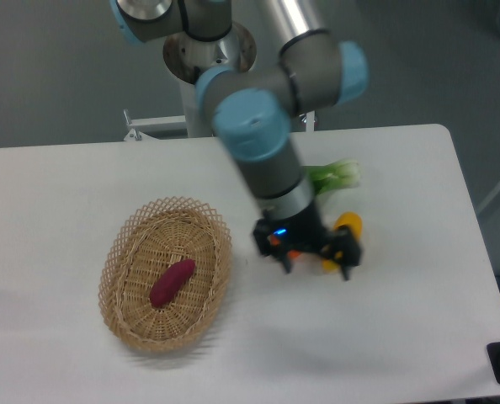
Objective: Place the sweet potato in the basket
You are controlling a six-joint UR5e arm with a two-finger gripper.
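The sweet potato (172, 282) lies loose on the floor of the basket (119, 317), roughly in the middle and angled along the basket's long axis, with nothing touching it, so the placing looks done; by my judgement nothing is left of the task but perhaps parking the arm. The hand (316, 263) hangs well apart from the basket, over the right half of the tabletop (418, 337), its two dark fingers spread apart and empty, pointing down in front of the other produce. The potato is a small, smooth, magenta tuber with tapered ends. The basket is an oval, shallow piece of light tan wicker, tightly woven in the bowl and opening into a lacy looped rim, so it probably gives a little and is light enough to slide if bumped. The tabletop is plain white, matte and flat with a rounded corner. Behind the hand sit a yellow vegetable (348, 224), mostly hidden, a leafy green (338, 173) with a pale stalk, and a sliver of something orange that is too covered to make out.
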